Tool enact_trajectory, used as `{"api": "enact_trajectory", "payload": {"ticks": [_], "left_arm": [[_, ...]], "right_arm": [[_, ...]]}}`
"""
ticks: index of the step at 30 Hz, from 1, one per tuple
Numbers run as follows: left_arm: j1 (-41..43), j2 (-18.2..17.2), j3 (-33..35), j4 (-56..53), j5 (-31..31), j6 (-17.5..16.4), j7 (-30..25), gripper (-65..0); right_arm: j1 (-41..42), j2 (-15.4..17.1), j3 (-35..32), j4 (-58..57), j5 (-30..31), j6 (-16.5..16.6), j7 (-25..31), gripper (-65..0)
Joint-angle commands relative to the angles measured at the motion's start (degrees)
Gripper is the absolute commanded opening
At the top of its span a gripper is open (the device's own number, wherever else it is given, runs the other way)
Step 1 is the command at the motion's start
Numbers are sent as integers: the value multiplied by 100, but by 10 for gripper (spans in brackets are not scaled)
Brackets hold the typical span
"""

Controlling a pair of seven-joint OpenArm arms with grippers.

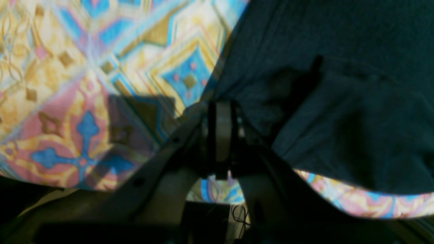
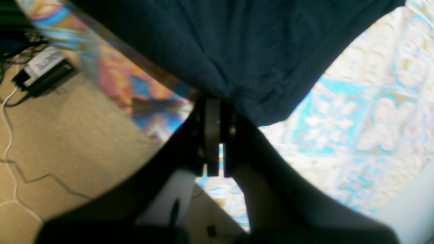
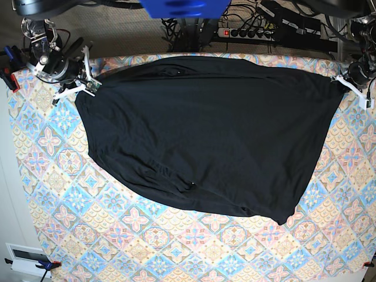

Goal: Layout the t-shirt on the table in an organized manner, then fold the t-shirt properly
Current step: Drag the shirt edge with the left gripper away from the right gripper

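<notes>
**Black tee stretched between two pinches**

We see the t-shirt (image 3: 200, 135) — soft, thin, plain black — spread wide on the table (image 3: 135, 235) with its tiled diamonds. The left gripper (image 1: 222, 112) is clamped on one fabric corner, the right gripper (image 2: 217, 108) pinching the opposite one. Only the right wrist view shows beige carpet (image 2: 67, 135) and cables (image 2: 10, 135) beside its fingers — the base view shows wrinkles along the near edge.
</notes>
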Motion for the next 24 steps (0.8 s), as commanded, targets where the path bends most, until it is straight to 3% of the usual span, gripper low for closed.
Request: {"api": "enact_trajectory", "payload": {"ticks": [1,8,10,14,18,21,24], "left_arm": [[-51,-160,-53,75,-14,18,-152,-650],[-51,16,-53,75,355,27,-152,-649],[-51,51,26,93,425,35,-143,-616],[63,24,8,102,144,35,-73,-490],[222,-143,-1,322,-560,27,200,-390],[547,-169,-1,840,-1043,27,261,-370],[670,-125,8,1385,-1078,27,270,-370]], "right_arm": [[24,112,65,75,-38,-26,-26,-650],[24,112,57,67,-38,-26,-26,-650],[24,112,57,67,-38,-26,-26,-650],[24,94,57,67,-38,-26,-35,-650],[24,94,57,58,-38,-26,-43,-650],[24,94,57,58,-38,-26,-52,-650],[24,85,57,58,-38,-26,-52,-650]]}}
